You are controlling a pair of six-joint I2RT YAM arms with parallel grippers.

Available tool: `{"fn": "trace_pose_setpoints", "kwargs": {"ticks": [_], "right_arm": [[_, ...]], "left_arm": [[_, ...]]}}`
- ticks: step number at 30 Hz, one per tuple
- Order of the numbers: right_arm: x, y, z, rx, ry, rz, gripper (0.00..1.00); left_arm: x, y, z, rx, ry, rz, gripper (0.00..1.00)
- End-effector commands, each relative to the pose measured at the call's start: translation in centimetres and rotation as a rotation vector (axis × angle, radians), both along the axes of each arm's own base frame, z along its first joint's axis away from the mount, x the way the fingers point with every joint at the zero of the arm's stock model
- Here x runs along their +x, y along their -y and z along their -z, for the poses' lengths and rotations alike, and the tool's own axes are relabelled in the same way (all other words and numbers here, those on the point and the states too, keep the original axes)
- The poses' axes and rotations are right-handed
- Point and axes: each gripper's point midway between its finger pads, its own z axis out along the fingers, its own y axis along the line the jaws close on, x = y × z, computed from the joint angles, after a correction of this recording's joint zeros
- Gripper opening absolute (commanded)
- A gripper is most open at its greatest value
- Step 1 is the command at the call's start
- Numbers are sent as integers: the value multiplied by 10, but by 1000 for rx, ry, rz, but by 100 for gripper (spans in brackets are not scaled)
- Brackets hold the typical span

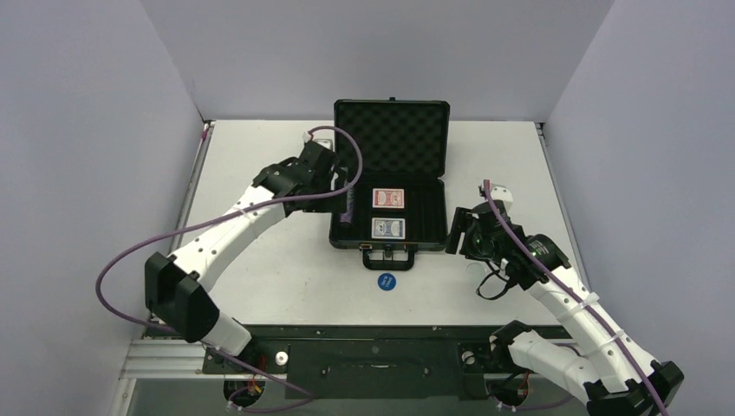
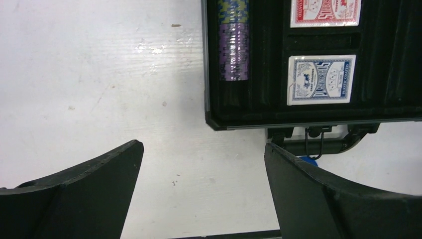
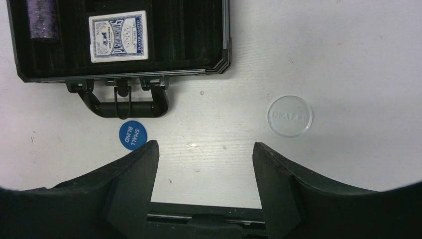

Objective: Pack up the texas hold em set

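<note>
Right gripper (image 3: 204,149) gapes wide, empty, over the table (image 3: 348,59): blue disc (image 3: 133,135) just off one fingertip, clear disc (image 3: 290,116) beyond the other. Left gripper (image 2: 203,149) is spread too, holding nothing, near the open case (image 2: 214,119), with chip stack (image 2: 234,50), red deck (image 2: 326,10) and blue deck (image 2: 321,79) inside.

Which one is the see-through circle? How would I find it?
Find the open black case on the white table, then the handle on its near edge. Two discs lie there. The clear disc sits past the case's right corner and says DEALER; the blue disc by the handle is solid.
</note>
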Motion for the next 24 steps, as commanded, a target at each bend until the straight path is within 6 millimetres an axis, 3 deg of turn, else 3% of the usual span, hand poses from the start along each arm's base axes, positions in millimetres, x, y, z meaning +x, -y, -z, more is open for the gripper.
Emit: {"fn": "trace_pose_setpoints", "kwargs": {"ticks": [1, 2, 8, 9, 12, 21, 24], "right_arm": [[2, 0, -13, 37, 36, 22, 66], [1, 0, -13, 37, 34, 26, 66], [-6, 12, -9, 16, 14, 83, 73], [-6, 15, -8, 9, 13, 97, 75], [-13, 24, 3, -17, -19, 144, 78], [-23, 33, 28, -28, -100, 239, 80], [-24, 35, 34, -35, -115, 268, 82]], "left_arm": [[-8, -24, -23, -47, 132, -38, 95], [-8, -27, -25, -55, 156, -48, 99], [-40, -69, -41, -117, 296, -97, 96], [-45, -75, -34, -109, 294, -108, 96], [-60, -92, -40, -112, 351, -134, 96], [-99, -128, -6, -61, 338, -183, 96], [-104, -129, 0, -88, 350, -187, 96]]}}
